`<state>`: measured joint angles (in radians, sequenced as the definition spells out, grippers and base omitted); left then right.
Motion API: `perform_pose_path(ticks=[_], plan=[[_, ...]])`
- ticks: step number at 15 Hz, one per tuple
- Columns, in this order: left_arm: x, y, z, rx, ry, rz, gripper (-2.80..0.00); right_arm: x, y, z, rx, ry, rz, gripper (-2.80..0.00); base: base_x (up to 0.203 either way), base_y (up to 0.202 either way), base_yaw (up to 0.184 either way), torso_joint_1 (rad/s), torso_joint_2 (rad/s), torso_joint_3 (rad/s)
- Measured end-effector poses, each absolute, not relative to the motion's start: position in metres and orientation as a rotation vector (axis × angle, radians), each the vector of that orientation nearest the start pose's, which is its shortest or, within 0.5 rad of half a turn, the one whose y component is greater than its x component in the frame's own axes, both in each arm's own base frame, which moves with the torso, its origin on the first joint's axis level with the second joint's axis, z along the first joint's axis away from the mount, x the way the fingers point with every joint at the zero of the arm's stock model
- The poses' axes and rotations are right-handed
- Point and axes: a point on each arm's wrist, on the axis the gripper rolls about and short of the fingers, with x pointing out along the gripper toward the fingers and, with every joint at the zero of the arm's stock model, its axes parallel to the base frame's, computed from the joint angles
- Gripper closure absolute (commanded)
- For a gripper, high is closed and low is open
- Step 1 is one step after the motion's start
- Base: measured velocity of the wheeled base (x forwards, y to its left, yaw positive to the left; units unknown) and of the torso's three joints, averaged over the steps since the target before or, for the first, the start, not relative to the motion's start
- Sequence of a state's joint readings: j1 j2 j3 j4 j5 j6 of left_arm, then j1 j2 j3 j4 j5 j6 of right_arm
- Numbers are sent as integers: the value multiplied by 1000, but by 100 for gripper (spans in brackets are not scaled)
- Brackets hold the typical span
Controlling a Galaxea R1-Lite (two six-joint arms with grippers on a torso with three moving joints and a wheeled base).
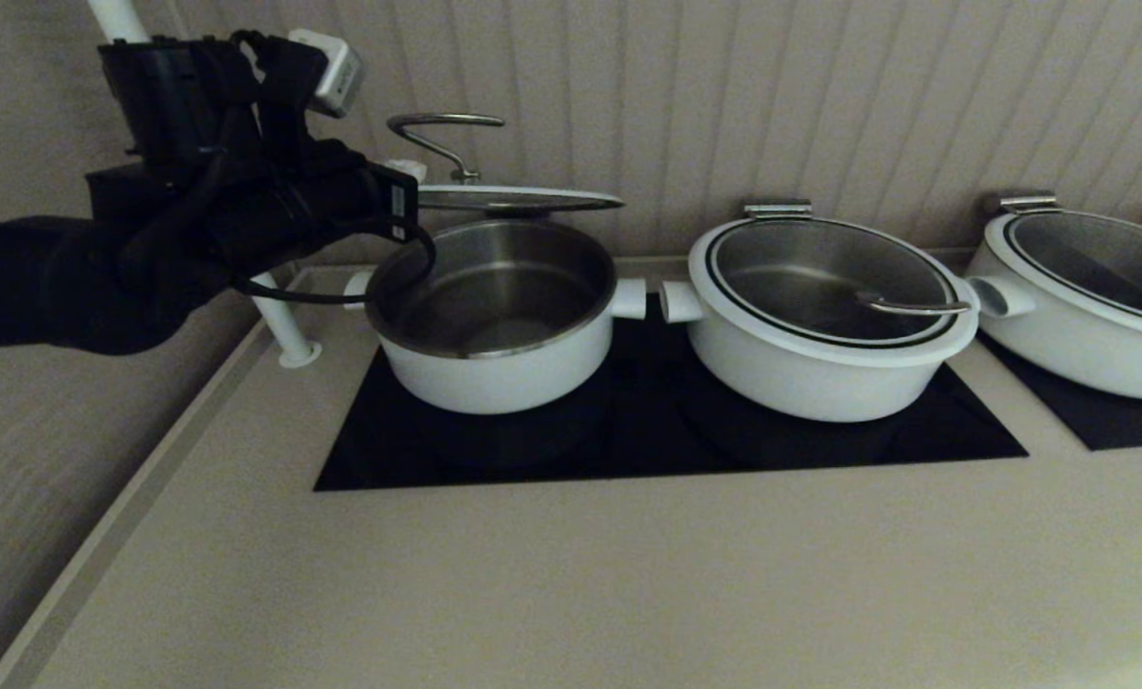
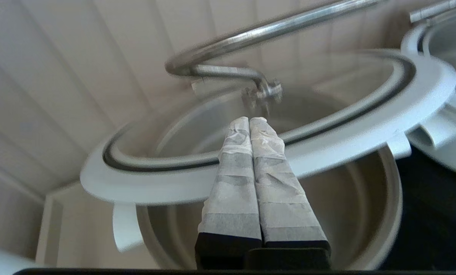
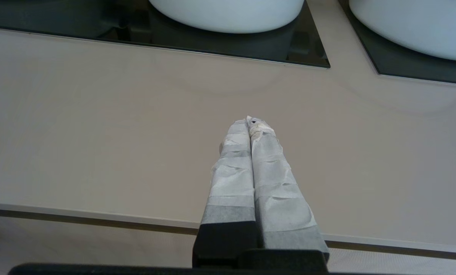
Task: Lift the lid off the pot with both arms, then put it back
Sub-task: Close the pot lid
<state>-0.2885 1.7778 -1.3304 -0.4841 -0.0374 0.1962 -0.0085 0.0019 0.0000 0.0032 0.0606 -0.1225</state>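
Note:
The lid (image 1: 518,199) hangs tilted a short way above the open pot (image 1: 494,373), its wire loop handle (image 1: 441,124) standing up. My left gripper (image 1: 400,206) is at the lid's left edge. In the left wrist view the left gripper (image 2: 250,120) is shut with nothing between the fingers. They lie across the lid's white rim (image 2: 365,126), the tips just short of the handle's post, with the pot's steel bowl (image 2: 357,198) below. I cannot see what bears the lid. My right gripper (image 3: 250,121) is shut and empty over the beige counter, out of the head view.
A wider white pot with its lid on (image 1: 819,316) stands right of the pot on the black hob (image 1: 666,431). A third pot (image 1: 1078,297) is at the far right. A white pole (image 1: 279,321) stands left of the pot, a panelled wall behind. Beige counter (image 1: 571,574) lies in front.

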Motion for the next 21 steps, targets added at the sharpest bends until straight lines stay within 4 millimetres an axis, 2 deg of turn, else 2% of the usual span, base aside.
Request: perform_pose_path(ticks=[6, 21], plan=[[345, -103, 277, 192, -57, -322, 0, -23, 2, 75, -123, 2, 53, 0, 0, 0, 0, 0, 0, 0], [325, -97, 247, 204, 54, -329, 0, -23, 2, 75, -122, 3, 53, 0, 0, 0, 0, 0, 0, 0]])
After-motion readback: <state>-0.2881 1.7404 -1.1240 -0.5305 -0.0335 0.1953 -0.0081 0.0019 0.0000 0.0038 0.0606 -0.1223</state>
